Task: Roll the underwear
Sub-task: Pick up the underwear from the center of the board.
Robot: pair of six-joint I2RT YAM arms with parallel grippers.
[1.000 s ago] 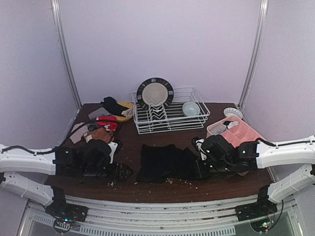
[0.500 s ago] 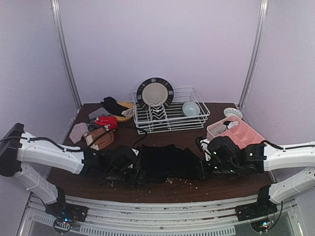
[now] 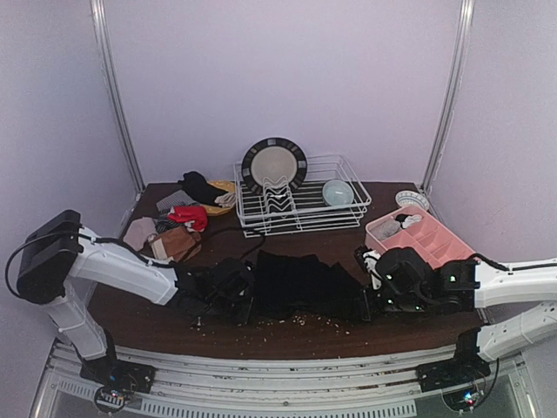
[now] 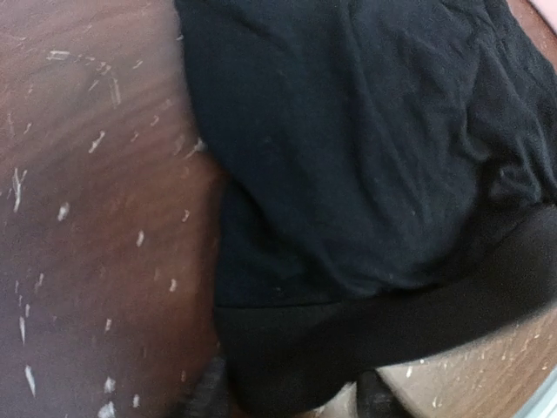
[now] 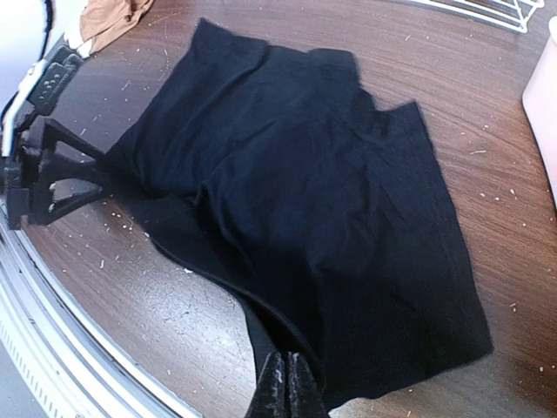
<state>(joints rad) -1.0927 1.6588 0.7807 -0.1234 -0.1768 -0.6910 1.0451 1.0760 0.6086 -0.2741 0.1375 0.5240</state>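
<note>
A pair of black underwear [image 3: 300, 280] lies spread flat on the brown table [image 3: 139, 309] between my two arms. My left gripper [image 3: 242, 298] is at its left edge. In the left wrist view its fingers [image 4: 207, 396] stand apart on either side of the waistband corner [image 4: 287, 348], and a sliver of table shows beside the right finger. My right gripper [image 5: 285, 383] is shut, pinching the near right edge of the underwear [image 5: 296, 200]. From that wrist view, my left gripper [image 5: 104, 165] touches the left edge of the cloth.
More underwear is piled at the back left: red [image 3: 187, 216], brown [image 3: 177, 242], beige [image 3: 137, 233] and black [image 3: 200, 185]. A white wire dish rack [image 3: 300, 218] holds a plate [image 3: 274, 164] and a bowl [image 3: 338, 192]. A pink compartment tray [image 3: 422, 233] sits at the right. Crumbs [image 3: 305, 320] dot the table's front.
My left arm has swung right from the table's left side to the left edge of the black underwear. The right gripper has shifted slightly right and nearer, still on the cloth.
</note>
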